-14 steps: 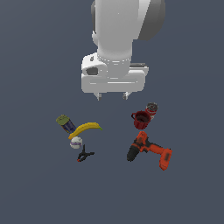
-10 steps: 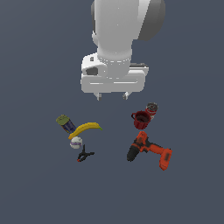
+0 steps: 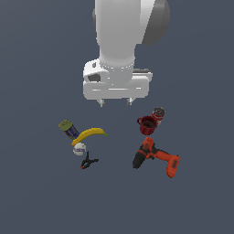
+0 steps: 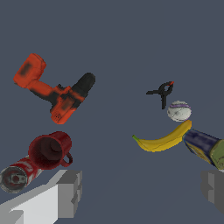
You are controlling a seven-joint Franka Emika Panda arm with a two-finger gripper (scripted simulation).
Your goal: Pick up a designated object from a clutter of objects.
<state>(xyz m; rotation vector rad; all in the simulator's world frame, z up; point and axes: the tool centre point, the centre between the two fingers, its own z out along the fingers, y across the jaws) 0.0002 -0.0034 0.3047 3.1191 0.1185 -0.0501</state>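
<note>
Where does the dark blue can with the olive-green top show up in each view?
Exterior view: the blue can lies at the exterior view's left, touching the banana's end.
Wrist view: the same can is cut by the picture's edge, beside a gripper finger.
Shared landmark: the banana.

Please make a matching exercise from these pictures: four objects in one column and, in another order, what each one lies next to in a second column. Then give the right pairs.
Objects:
1. blue can
2. white ball
3. red mug
4. drill

Neighbours:
A. against the red can
B. between the banana and the black clamp
C. alone, below the mug in the exterior view
D. at the banana's end, farthest to the exterior view's left

Pairs: 1-D, 2-B, 3-A, 4-C
</note>
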